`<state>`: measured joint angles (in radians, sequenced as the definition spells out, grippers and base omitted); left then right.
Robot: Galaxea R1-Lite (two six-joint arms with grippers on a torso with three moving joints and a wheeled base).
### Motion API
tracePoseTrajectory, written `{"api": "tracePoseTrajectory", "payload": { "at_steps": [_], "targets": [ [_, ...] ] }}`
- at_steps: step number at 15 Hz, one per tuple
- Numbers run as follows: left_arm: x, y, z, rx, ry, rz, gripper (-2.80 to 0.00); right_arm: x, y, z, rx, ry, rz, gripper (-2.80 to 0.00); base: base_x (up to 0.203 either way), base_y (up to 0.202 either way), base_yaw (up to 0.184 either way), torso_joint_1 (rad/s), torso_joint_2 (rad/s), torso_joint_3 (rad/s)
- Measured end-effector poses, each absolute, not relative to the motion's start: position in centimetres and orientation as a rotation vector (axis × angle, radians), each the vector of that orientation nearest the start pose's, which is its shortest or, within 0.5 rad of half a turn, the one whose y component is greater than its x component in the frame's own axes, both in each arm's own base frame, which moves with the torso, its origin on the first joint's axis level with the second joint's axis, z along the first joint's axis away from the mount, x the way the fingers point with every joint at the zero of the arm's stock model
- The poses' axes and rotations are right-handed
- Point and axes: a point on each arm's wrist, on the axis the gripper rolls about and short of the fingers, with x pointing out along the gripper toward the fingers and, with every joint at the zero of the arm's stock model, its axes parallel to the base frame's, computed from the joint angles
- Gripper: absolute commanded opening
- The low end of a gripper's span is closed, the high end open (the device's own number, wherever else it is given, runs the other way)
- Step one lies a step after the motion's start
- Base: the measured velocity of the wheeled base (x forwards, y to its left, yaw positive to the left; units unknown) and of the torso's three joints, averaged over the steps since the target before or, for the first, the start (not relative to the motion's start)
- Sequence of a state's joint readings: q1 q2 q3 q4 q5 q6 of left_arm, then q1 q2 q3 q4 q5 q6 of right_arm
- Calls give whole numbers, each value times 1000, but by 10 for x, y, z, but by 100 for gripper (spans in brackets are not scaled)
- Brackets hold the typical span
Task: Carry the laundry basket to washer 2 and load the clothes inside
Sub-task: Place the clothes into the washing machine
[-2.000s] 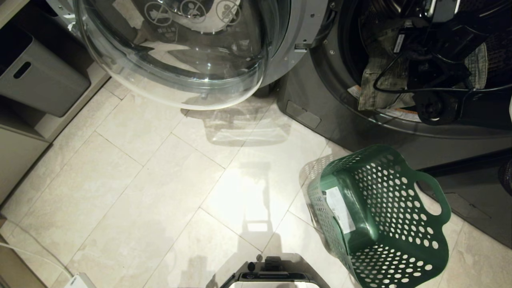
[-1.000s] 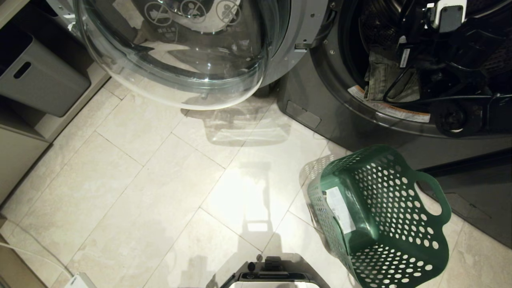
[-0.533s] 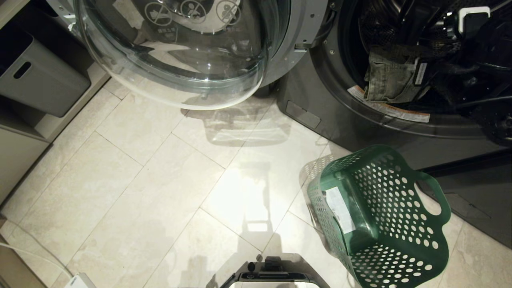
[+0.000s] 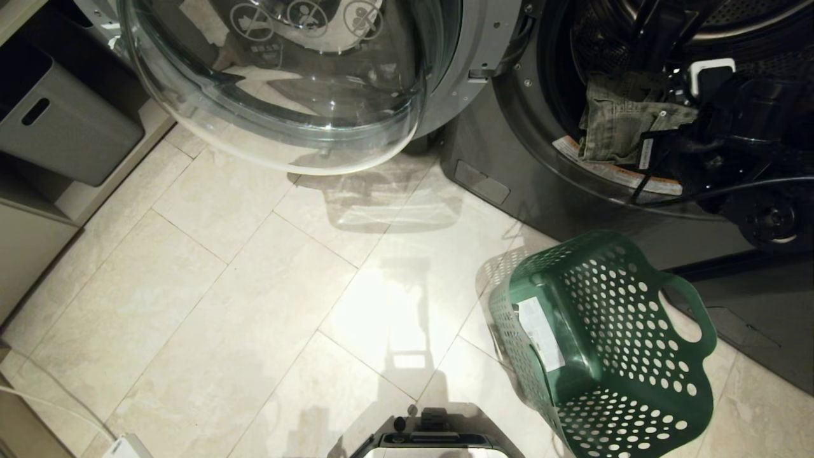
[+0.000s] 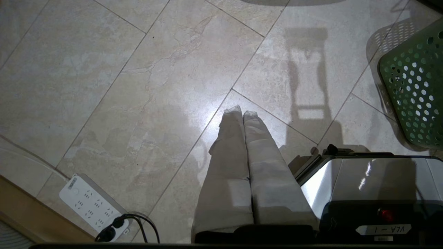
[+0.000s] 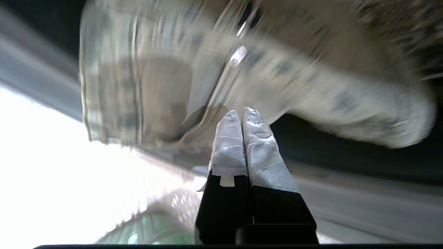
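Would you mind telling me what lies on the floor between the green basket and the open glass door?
Nothing: in the head view only bare tile floor separates the basket from the glass door.

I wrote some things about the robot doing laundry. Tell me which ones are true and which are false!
1. The laundry basket has no clothes in it. True.
2. The clothes lie on the floor tiles. False: they sit at the washer's open mouth, at the drum's edge.
3. The washer door is shut. False: it is swung wide open.
4. The right gripper has its fingers pressed together with nothing between them. True.
5. The left gripper holds the basket. False: it is shut on nothing, above bare floor.
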<state>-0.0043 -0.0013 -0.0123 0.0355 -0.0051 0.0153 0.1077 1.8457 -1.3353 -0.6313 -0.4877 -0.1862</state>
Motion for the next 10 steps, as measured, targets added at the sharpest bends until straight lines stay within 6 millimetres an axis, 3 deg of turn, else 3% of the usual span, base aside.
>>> {"api": "tracePoseTrajectory", "payload": {
  "at_steps": [5, 10],
  "targets": [
    [-24, 0, 75, 15, 22, -10, -280, 394, 31, 257, -170, -26, -389, -280, 0, 0, 0, 0, 0, 0],
    [-24, 0, 75, 15, 22, -10, -280, 418, 32, 250, -182, 12, -394, -280, 0, 0, 0, 0, 0, 0]
  ]
}}
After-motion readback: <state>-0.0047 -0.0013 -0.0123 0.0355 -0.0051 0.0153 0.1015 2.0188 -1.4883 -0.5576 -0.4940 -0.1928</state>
